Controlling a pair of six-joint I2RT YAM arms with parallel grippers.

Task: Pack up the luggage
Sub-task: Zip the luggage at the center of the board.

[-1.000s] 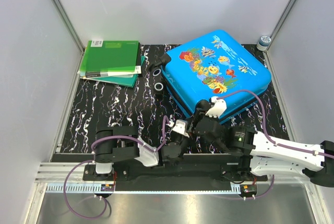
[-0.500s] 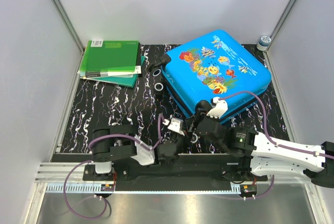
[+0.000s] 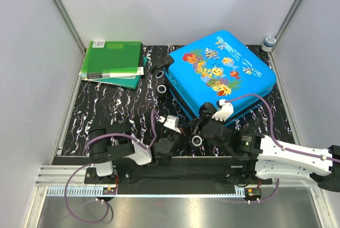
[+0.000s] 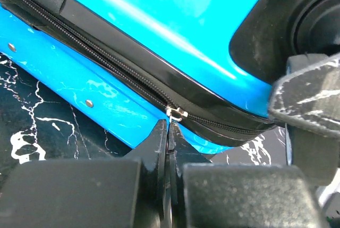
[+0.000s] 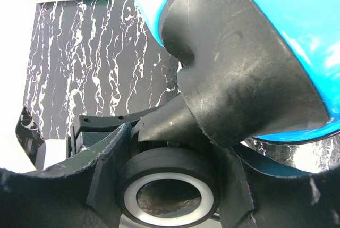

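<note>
Luggage (image 3: 223,68) nr corner behind R hand (image 3: 197,138)

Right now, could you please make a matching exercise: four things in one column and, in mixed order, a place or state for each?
1 suitcase
2 folders
3 left gripper
4 right gripper

A back left of the table
B shut, tips at the zipper
C lying flat, back right
D holding a black wheel

Pairs: 1-C, 2-A, 3-B, 4-D.
</note>
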